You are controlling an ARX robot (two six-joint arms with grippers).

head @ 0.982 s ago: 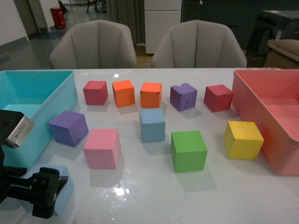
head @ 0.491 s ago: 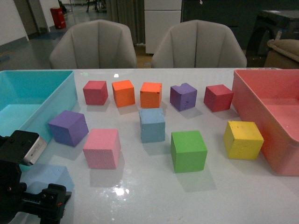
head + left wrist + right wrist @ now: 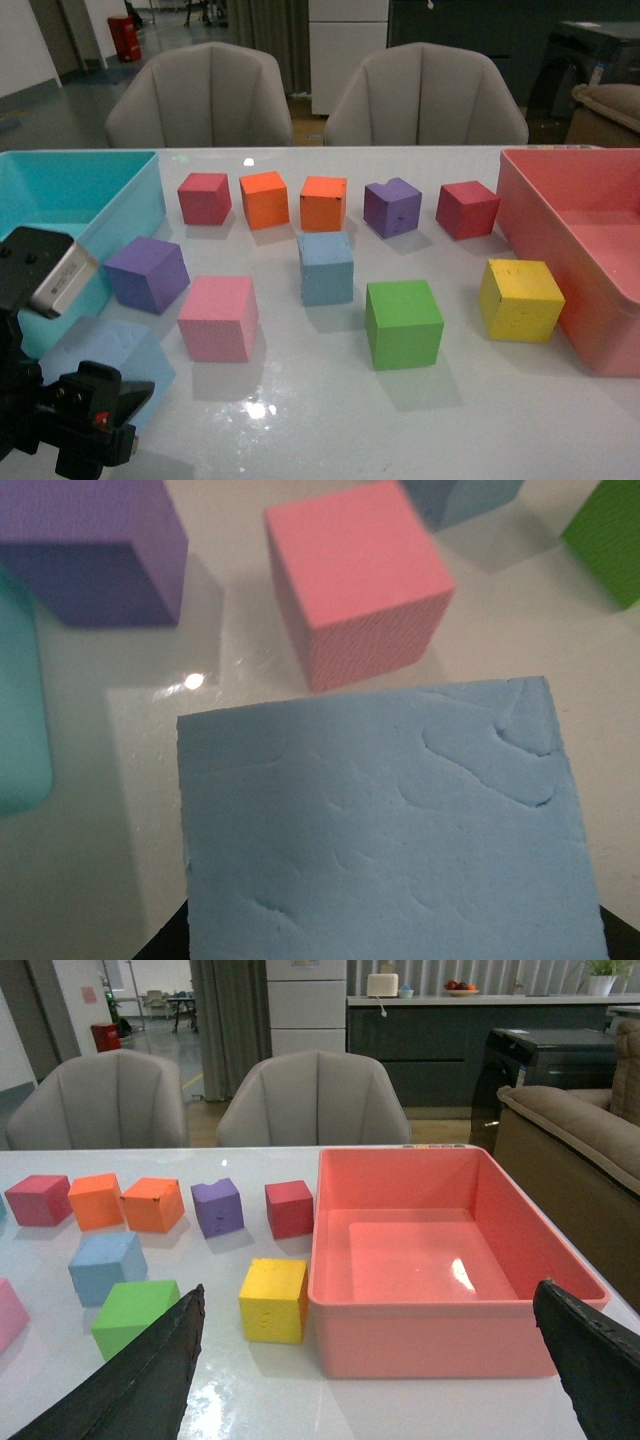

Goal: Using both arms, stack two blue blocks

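Two blue blocks lie well apart on a glossy white table. One blue block is at the near left of the table, beside the turquoise bin, and the left gripper is clamped on it. In the left wrist view its dented foam face fills much of the picture, with black finger parts just showing on either side. Whether it touches the table cannot be told. A pink block and a purple block stand just beyond it.

The other blue block stands free in the middle of the table, in front of an orange block and just behind and left of a green block.

The right gripper is spread wide with nothing between its fingers, facing a pink bin. A yellow block sits just beside that bin.
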